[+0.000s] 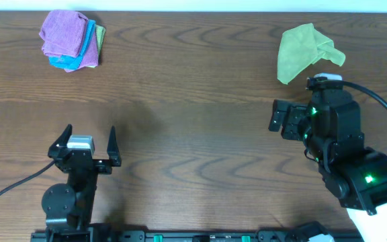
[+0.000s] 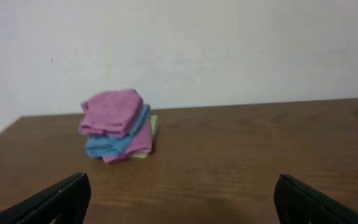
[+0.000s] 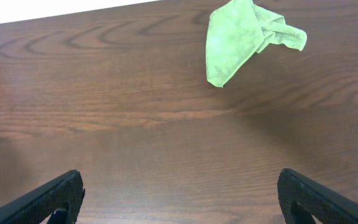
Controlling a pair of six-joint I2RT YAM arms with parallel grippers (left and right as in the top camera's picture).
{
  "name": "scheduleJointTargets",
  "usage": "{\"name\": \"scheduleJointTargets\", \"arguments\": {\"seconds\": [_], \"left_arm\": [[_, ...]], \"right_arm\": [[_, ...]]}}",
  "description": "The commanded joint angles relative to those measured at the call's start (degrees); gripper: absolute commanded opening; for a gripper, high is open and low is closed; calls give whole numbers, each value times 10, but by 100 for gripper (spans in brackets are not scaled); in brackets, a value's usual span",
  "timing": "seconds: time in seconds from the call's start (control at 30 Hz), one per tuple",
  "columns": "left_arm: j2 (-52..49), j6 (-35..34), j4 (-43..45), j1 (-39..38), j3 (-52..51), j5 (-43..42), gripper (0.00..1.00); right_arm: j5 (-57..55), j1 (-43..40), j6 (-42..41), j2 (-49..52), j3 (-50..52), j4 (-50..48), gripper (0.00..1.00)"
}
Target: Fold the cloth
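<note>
The purple cloth is sitting atop a stack at the bench's far left corner, well apart from both arms. The left end effector and right end effector are gaping wide, holding nothing. The cloth is looking soft, light and floppy; pinching a loose corner seems best.

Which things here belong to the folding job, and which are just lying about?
Job: purple cloth, far left, on top; left gripper and right gripper, both open.
Lying about: blue cloth beneath it; crumpled lime-green cloth, far right.
</note>
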State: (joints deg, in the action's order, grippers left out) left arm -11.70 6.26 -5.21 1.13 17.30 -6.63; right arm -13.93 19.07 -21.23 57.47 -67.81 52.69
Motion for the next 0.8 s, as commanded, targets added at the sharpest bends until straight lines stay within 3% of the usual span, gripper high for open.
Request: {"name": "scheduleJointTargets", "arguments": {"seconds": [0.0, 0.3, 0.77], "left_arm": [[13, -12, 8, -8, -15, 30, 95], [42, -27, 16, -8, -76, 82, 95], [89, -65, 55, -8, -165, 83, 95]], "right_arm": [[-7, -3, 7, -1, -9, 0, 99], [-7, -3, 7, -1, -9, 0, 99], [-7, -3, 7, -1, -9, 0, 99]]}}
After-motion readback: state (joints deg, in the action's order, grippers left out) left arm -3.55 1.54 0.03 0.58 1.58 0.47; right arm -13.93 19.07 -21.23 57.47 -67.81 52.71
